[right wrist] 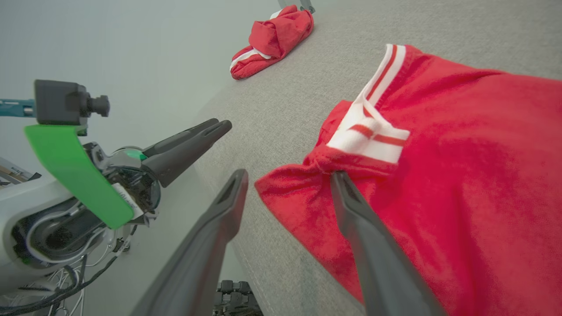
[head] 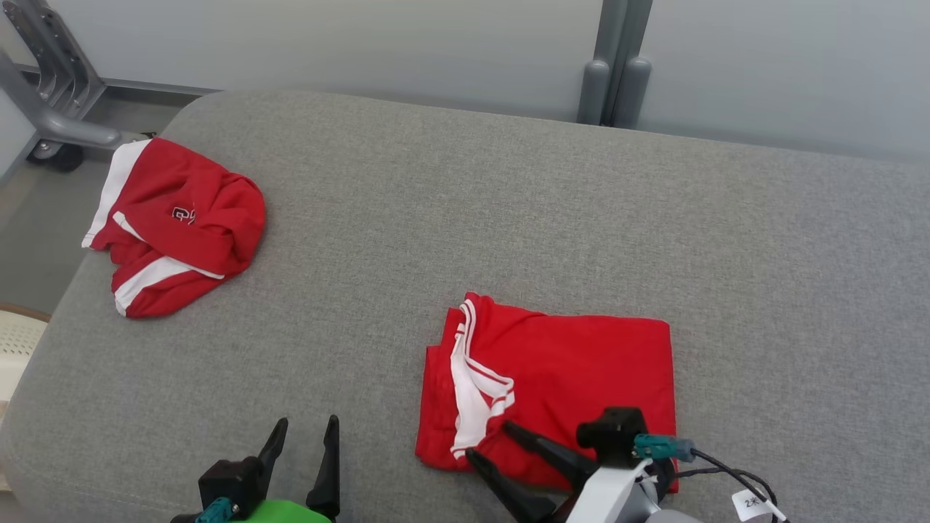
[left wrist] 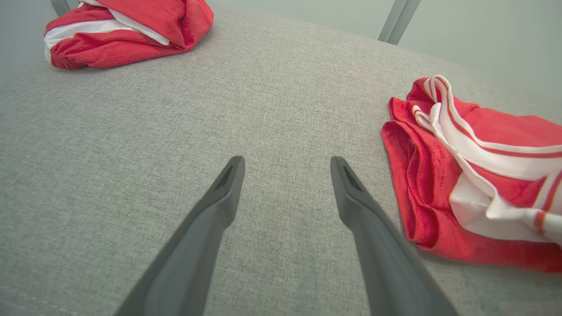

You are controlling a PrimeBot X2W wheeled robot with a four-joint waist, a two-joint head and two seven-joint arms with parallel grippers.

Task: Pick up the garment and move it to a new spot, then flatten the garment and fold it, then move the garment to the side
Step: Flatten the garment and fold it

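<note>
A folded red garment (head: pixel 574 378) with white striped trim lies flat on the grey padded surface (head: pixel 508 181), near the front, right of centre. My right gripper (head: pixel 490 439) stands open at its near left corner. In the right wrist view, one finger (right wrist: pixel 351 206) lies over the red cloth (right wrist: pixel 461 175) and the other sits just off its edge; nothing is gripped. My left gripper (head: pixel 307 421) is open over bare grey fabric, left of the garment (left wrist: pixel 461 175). It is empty in its own view (left wrist: pixel 286 160) and also shows in the right wrist view (right wrist: pixel 217 125).
A second red and white garment (head: pixel 178 225) lies crumpled at the far left corner of the surface, also seen from the wrists (left wrist: pixel 127 30) (right wrist: pixel 272 39). A grey metal frame (head: pixel 51 87) stands beyond it and a grey post (head: pixel 614 73) against the back wall. A white perforated object (head: pixel 18 341) sits off the left edge.
</note>
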